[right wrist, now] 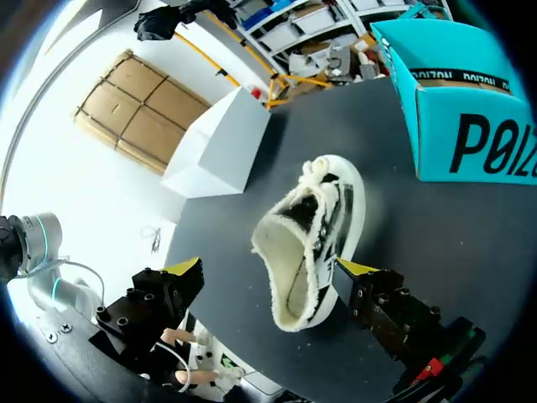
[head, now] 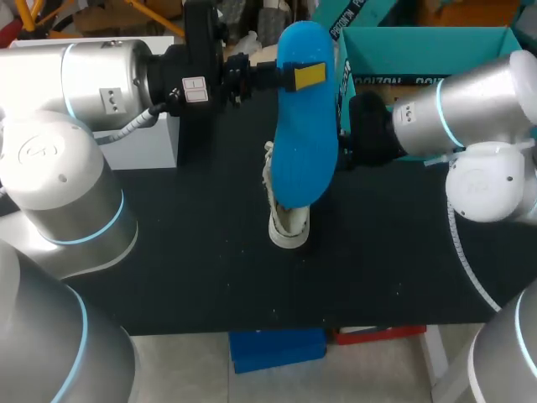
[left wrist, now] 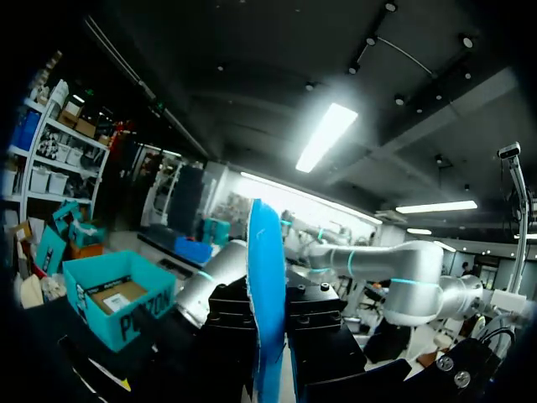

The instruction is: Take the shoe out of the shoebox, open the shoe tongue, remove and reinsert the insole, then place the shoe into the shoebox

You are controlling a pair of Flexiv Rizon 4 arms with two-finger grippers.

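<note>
Your left pincer point(head: 309, 75) is clamped on the blue insole point(head: 304, 143) and holds it in the air over the middle of the counter point(head: 168, 269). Your right pincer point(right wrist: 270, 269) stands wide apart.

The black counter has bare room along its near edge and across its left half, between the shoe point(head: 288, 225) and the white box point(head: 147, 143) at the far left. The left arm point(head: 101, 84) comes in over the far left and the right arm point(head: 470, 109) over the right edge. The teal shoebox point(head: 428, 50) stands open at the far right corner, well apart from the shoe. The shoe sits near the counter's middle, under the insole.

From the head view you get the insole's broad face with one yellow tip lying on it, and the insole hides most of the shoe. The left wrist view shows that insole point(left wrist: 267, 319) edge-on, a thin blue strip between the black finger blocks, with the shoebox point(left wrist: 117, 298) off to one side.

Only the right wrist view gives you the shoe point(right wrist: 315, 227) whole, with its pale fleecy lining, its laces and its mouth turned toward the pincer. It lies between the spread fingers. One fingertip point(right wrist: 357, 269) is just beside its sole and the other point(right wrist: 183, 267) is apart from it. In that view bare counter separates the shoe from the shoebox point(right wrist: 461, 109) and the white box point(right wrist: 218, 143).
</note>
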